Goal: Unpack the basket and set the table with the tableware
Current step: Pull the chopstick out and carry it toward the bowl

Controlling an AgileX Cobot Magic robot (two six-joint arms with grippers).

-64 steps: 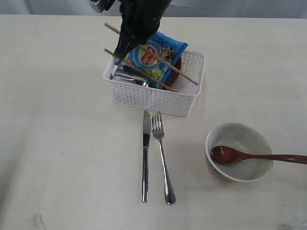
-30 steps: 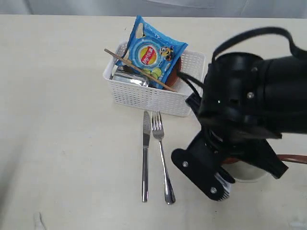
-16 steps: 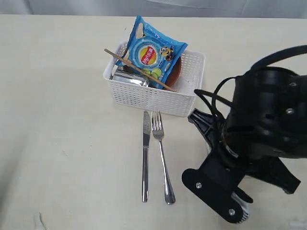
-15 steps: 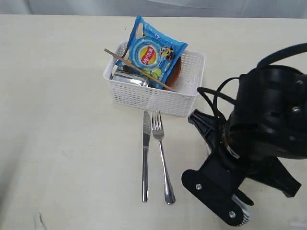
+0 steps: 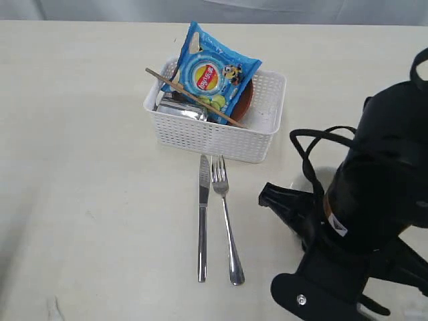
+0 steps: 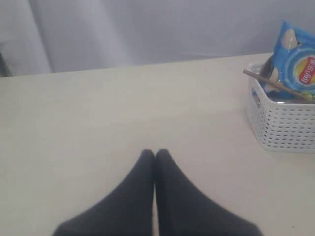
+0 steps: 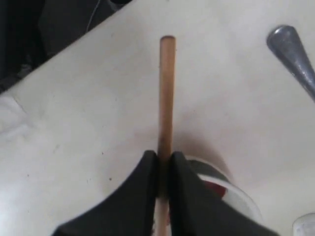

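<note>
1. Basket (image 5: 214, 137): white with lattice sides, it stands on the table (image 5: 80, 167) in the upper centre of the exterior view.
2. Contents: a blue chip bag (image 5: 215, 75) stands tilted inside. One chopstick (image 5: 194, 98) lies diagonally across the front of the bag. A steel cup (image 5: 179, 110) lies at the basket's left end. The edge of a reddish-brown plate (image 5: 247, 100) shows at the right of the bag.
3. Laid out: a knife (image 5: 202, 221) and a fork (image 5: 226, 227) lie side by side and parallel, just below the basket at centre frame. The fork's tines point toward the basket.
4. Right arm (image 5: 381, 221): it fills the lower right corner and hides most of the bowl (image 5: 299, 184), of which only a pale sliver shows.
5. Right gripper (image 7: 164, 160): the jaws are narrow and clamped on a second chopstick (image 7: 167, 93), which projects straight out past the fingertips above the table.
6. Left gripper (image 6: 155, 156): the fingers are pressed together with nothing between them, over bare tabletop and well apart from the basket.
</note>
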